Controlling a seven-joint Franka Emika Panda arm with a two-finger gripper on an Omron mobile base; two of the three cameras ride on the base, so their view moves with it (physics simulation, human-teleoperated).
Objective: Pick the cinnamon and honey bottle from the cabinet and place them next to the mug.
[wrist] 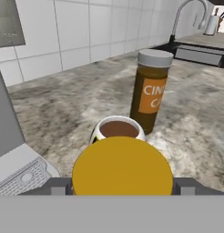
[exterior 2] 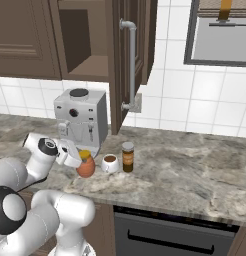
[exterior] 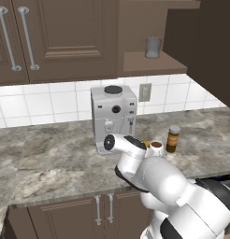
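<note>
Squat orange honey bottle point(exterior 2: 85, 167) with yellow lid point(wrist: 122, 164), low in the left-centre of the right base view, resting on or just above the marble counter point(exterior 2: 195, 170), which of the two not clear. Clasped at its sides by the gripper point(exterior 2: 80, 161), a dark fingertip flanking the lid on either side at the bottom of the hand view. Likely rigid and fairly weighty for its size, ribbed walls giving some purchase, rounded belly prone to slipping if pinched too low or too high; best held across the widest ribbed band, just under the lid. Just beyond the lid in the hand view, white mug point(wrist: 117, 131) of dark liquid, close enough to be nudged and spilled. Behind the mug, toward upper right, slim brown cinnamon point(wrist: 150, 91) jar with grey lid, upright, tall and narrow, easily toppled. To the left, grey coffee machine point(exterior 2: 80, 117). Above, dark wooden cabinet point(exterior 2: 132, 55) with open niche, a plain grey cup point(exterior: 153, 47) on its shelf.
</note>
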